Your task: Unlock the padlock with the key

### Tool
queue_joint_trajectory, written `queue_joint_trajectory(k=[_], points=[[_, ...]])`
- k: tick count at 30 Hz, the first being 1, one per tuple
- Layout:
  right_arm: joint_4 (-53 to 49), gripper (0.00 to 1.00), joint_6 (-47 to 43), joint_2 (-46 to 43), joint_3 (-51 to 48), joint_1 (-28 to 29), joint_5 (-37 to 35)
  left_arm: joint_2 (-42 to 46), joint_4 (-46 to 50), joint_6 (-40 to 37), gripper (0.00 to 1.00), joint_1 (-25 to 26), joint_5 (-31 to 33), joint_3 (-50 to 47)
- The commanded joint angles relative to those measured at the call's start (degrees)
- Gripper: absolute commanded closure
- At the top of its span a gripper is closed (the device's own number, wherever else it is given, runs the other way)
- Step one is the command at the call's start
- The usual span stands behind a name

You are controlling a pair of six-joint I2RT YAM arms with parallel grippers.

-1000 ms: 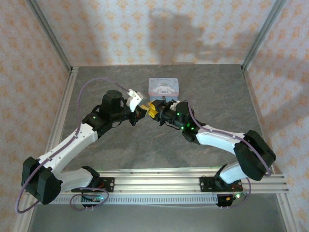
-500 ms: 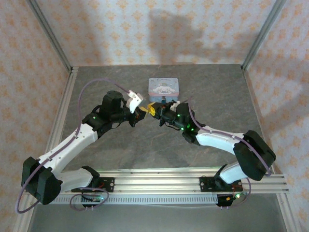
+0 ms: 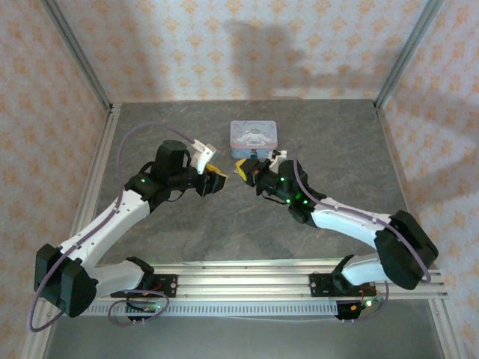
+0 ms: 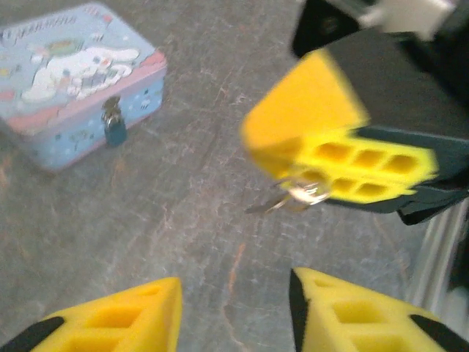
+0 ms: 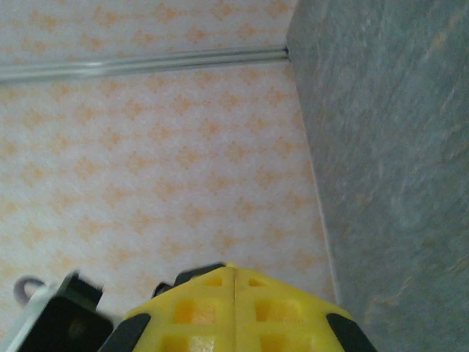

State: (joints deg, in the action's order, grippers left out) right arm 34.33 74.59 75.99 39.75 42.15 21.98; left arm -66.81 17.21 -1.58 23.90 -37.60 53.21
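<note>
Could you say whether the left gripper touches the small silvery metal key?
Apart: left wrist view shows grey table between the left gripper and the small silvery key.

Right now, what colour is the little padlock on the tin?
Dark blue-teal padlock, clearest in the left wrist view.

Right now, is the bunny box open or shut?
Shut. The tin has its lid down flat, and the padlock hangs on the clasp at its front.

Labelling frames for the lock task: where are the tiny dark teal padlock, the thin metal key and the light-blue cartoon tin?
Tiny dark teal padlock [image 4: 113, 133]: left wrist view, its body.
Thin metal key [image 4: 278, 203]: left wrist view, its blade.
Light-blue cartoon tin [image 4: 73, 62]: left wrist view, its lid.
</note>
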Motion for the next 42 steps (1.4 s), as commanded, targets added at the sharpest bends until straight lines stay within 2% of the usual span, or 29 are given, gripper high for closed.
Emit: queue_joint_trajectory(k=[1, 6, 9, 11, 17, 22, 28, 36, 42], points=[[-5.53, 1.0, -16.46, -3.41, 1.79, -0.64, -0.91, -0.26, 1.07, 9.58, 0.52, -1.85, -5.4, 1.86], [-6.87, 1.0, -28.3, -3.04, 4.81, -1.11, 3.77, 0.55, -6.32, 21.91, 0.52, -2.72, -9.83, 0.55], [-5.42, 1.0, -32.01, -1.99, 6.21, -1.13, 6.88, 1.79, -15.36, 29.42, 0.5, -2.72, -10.9, -1.85], [-5.03, 1.0, -33.79, -1.38, 7.1, -1.11, 8.26, 2.36, -18.49, 31.79, 0.5, -2.72, -11.04, -2.65], [-2.0, 1.0, -33.9, -0.02, 8.55, -1.11, 9.81, 2.48, -23.46, 33.91, 0.51, -2.72, -13.84, -3.96], [2.36, 1.0, -31.83, 1.11, 8.38, -1.11, 10.41, 2.21, -27.27, 35.08, 0.57, -2.7, -17.12, -4.5], [9.14, 1.0, -28.63, 1.58, 6.96, -1.19, 8.3, 2.21, -27.59, 35.61, 0.62, -2.72, -18.07, -4.85], [14.9, 1.0, -24.21, 2.15, 6.36, -1.63, 7.65, 0.65, -32.74, 39.34, 0.62, -2.81, -19.29, -5.18], [16.53, 1.0, -22.75, 1.71, 5.62, -1.9, 7.12, -0.08, -33.56, 40.27, 0.71, -2.81, -20.49, -4.39]])
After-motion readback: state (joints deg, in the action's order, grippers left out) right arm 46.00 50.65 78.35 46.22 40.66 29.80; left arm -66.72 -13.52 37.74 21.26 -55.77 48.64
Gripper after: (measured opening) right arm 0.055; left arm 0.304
